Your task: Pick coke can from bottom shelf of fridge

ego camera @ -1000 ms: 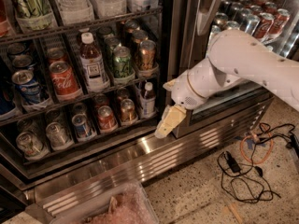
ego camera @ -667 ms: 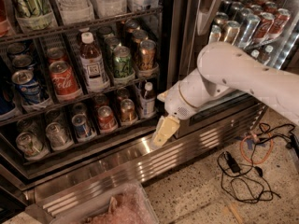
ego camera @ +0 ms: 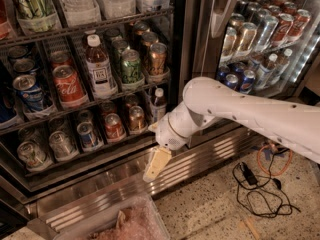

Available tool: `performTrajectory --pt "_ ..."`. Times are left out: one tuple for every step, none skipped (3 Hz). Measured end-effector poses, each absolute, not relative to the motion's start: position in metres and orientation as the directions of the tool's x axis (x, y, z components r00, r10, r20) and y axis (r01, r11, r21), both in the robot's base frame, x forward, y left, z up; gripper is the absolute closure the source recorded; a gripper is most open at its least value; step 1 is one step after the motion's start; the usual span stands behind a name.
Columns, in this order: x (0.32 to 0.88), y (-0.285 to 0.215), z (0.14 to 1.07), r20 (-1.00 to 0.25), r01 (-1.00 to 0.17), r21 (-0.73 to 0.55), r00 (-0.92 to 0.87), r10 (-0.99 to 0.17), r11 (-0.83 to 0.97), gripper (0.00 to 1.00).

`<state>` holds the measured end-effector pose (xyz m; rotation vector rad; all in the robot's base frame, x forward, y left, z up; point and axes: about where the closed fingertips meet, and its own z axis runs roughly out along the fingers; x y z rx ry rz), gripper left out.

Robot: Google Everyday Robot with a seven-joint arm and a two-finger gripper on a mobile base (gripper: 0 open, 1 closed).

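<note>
**Can not yet grasped**

The coke can (ego camera: 114, 126) stands untouched on the bottom shelf (ego camera: 75, 160) of the fridge (ego camera: 186, 44). The gripper (ego camera: 157, 165) hangs outside the fridge, right of the can and lower, in front of the steel base (ego camera: 220, 151) and apart from the can. It is open, and nothing shows in its hold. So far only an approach is made. Reaching in, grasping, lifting and withdrawing all seem left.

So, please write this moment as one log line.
phase: pre-grasp | pincer: outside fridge, before its steel base, below bottom shelf | coke can: on bottom shelf, untouched
</note>
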<state>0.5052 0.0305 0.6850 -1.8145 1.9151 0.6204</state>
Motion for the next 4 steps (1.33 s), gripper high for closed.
performTrajectory --pt "0.505 0.031 0.685 -0.588 -0.999 0.029 -0.053 -0.807 0.045 0.00" --pt "0.509 0.035 0.667 -0.605 -0.997 0.059 -0.076 -0.793 0.050 0.00" --pt "0.510 0.039 0.644 -0.631 -0.993 0.081 -0.114 -0.767 0.082 0.00" --pt "0.509 0.043 0.631 -0.664 -0.990 0.076 -0.141 -0.734 0.121 0.00"
